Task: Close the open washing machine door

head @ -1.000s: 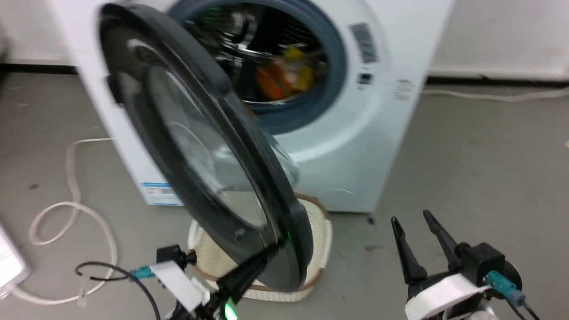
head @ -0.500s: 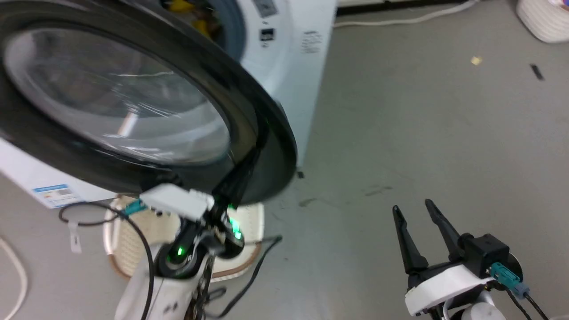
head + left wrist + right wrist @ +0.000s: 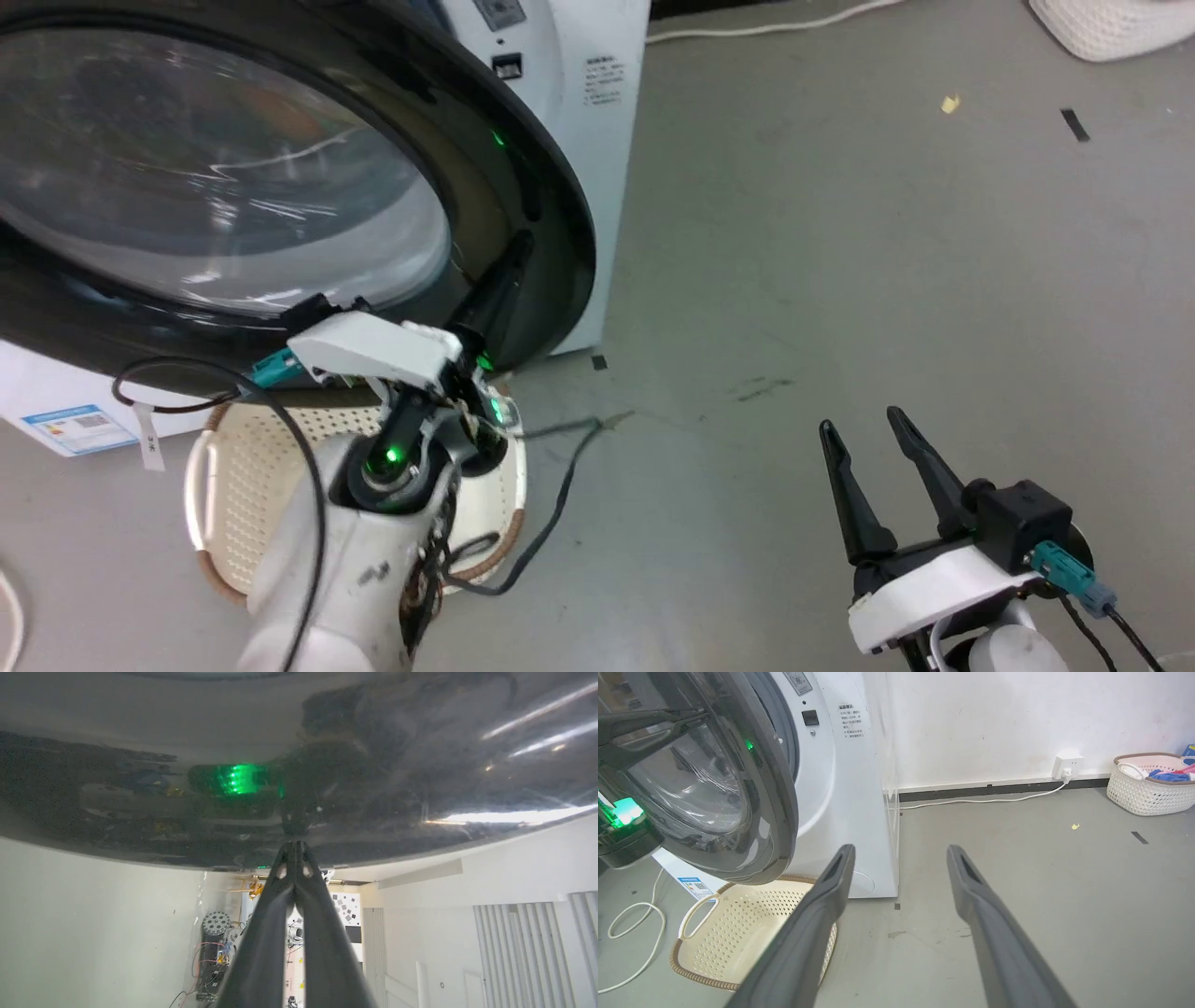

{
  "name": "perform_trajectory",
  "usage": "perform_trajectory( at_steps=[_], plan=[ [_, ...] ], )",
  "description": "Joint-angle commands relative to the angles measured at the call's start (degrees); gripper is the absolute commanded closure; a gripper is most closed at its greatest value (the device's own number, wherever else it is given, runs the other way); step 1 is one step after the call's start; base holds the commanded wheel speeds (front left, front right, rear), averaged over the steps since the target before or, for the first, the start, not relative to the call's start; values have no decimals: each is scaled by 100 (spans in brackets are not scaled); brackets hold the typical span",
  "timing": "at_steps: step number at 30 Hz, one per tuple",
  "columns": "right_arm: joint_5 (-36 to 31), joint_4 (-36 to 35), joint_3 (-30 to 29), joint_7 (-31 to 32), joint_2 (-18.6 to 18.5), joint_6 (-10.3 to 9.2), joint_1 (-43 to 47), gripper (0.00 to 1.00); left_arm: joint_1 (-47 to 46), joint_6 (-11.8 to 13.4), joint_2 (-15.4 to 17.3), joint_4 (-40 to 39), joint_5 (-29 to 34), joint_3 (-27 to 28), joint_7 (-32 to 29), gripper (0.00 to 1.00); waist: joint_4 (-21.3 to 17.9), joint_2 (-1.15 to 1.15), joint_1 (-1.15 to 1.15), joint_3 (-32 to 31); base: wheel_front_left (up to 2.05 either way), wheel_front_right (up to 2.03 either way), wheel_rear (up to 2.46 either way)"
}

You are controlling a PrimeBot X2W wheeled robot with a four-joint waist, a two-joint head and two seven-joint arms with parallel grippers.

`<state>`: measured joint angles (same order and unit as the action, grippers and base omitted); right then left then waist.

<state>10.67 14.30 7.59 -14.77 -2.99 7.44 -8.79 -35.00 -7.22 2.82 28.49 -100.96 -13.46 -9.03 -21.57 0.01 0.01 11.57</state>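
Note:
The washing machine door (image 3: 233, 177), a glossy black rim around a clear glass bowl, stands part open in front of the white washing machine (image 3: 597, 168). My left gripper (image 3: 521, 241) is shut, and its joined tips press on the black rim near the door's free edge. In the left wrist view the left gripper (image 3: 294, 844) touches the mirror-like door rim (image 3: 420, 765). From the right wrist view a gap shows between the door (image 3: 777, 812) and the machine (image 3: 850, 788). My right gripper (image 3: 861, 420) hangs open and empty over the floor at the lower right, its fingers (image 3: 831, 891) spread wide.
A cream perforated basket (image 3: 261, 439) sits on the floor under the door, close to my left forearm. A white basket of clothes (image 3: 1148, 793) stands by the far wall on the right. A white cable (image 3: 985, 800) runs along the wall to a socket.
The head camera has moved closer and lower. The door has swung nearer to the machine front with my shut left gripper against its rim. The right gripper stays open.

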Motion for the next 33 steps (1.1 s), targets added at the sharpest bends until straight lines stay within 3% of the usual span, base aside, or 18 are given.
perform_trajectory(
  at_steps=[1,5,6,7,8,11,14,17,19,26,33],
  plan=[
    [24,-27,-15,-23,12,5,-54,0,132,-26,6,-36,89,-33,-41,100,91,-1,-1,-88,0,0,0],
    [2,-42,-103,-23,12,5,23,0,706,-26,81,-314,579,-204,-94,100,344,-1,-1,-359,0,0,0],
    [-7,-46,-130,-23,12,5,53,0,870,-26,121,-427,725,-266,-71,87,425,-1,-1,-436,0,0,0],
    [-20,-49,-162,-23,12,5,92,0,1049,-26,172,-569,892,-338,-18,8,519,-1,-1,-519,0,0,0],
    [-33,-52,-204,-23,12,5,135,0,1223,-26,222,-703,1051,-421,40,0,629,-1,-1,-608,0,0,0],
    [-65,-59,-280,-23,12,5,267,0,1679,-26,567,-1184,1801,-787,442,0,944,-1,-1,-847,0,0,0],
    [-103,-74,-337,-23,12,5,384,0,2004,-26,1023,-1481,2675,-1163,1273,0,1270,-1,-1,-1037,0,0,0],
    [-108,-113,-397,-23,12,5,458,0,2062,-26,1629,-1425,3918,-1595,2158,0,1582,-1,-1,-1154,0,0,0],
    [-109,-137,-410,-23,12,5,490,0,2060,-11,1812,-1196,4743,-1589,2364,0,1758,-1,-1,-1210,0,0,0],
    [-87,-193,-377,-23,12,5,553,0,2596,441,1214,-1867,6996,40,2400,0,2139,-1,-1,-1325,0,0,0],
    [-245,-131,-360,-23,12,5,652,0,3229,274,710,-2364,8640,348,2401,0,2295,-1,-1,-1391,0,0,0]
  ],
)
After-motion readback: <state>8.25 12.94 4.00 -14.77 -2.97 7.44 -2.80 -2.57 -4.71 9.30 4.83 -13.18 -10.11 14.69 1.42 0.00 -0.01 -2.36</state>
